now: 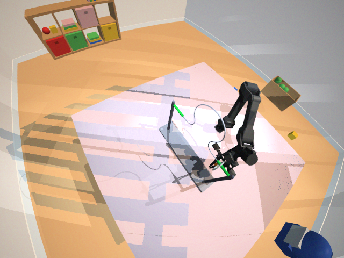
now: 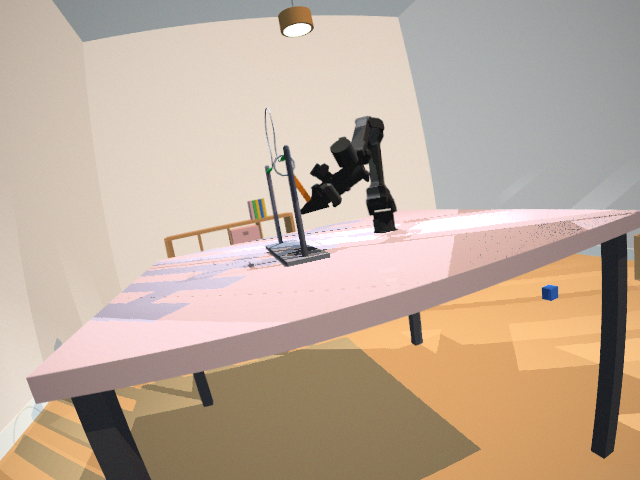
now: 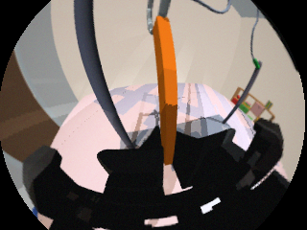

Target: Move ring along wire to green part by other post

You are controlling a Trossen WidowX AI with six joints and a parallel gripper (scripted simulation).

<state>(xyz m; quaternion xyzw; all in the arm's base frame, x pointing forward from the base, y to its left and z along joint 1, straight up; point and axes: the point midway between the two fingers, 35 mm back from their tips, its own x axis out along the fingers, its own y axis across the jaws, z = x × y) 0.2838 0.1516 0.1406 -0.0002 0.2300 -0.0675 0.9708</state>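
My gripper [image 1: 212, 165] [image 2: 305, 208] [image 3: 159, 128] is shut on the lower end of the orange handle [image 2: 301, 187] [image 3: 166, 72]. The handle slants up to the ring [image 1: 216, 167] [image 2: 283, 175], which is around the green part [image 1: 225, 171] beside the near post [image 1: 217, 179] [image 2: 295, 206] [image 3: 88, 53]. Only a bit of the ring shows at the wrist view's top edge. The thin grey wire [image 1: 224, 127] loops over to the other green part [image 1: 178, 110] [image 3: 257, 63] at the far post [image 1: 170, 116] [image 2: 273, 206] [image 3: 242, 98]. Exact gaps between ring and wire cannot be told.
The posts stand on a grey base plate [image 1: 177, 138] [image 2: 279, 253] on the pink table [image 1: 222, 210] [image 2: 361, 289]. The near post stands close to the gripper's side. The wire's tall loop rises between the posts, near the arm. A shelf [image 1: 54, 56] and box [image 1: 280, 100] are beyond the table.
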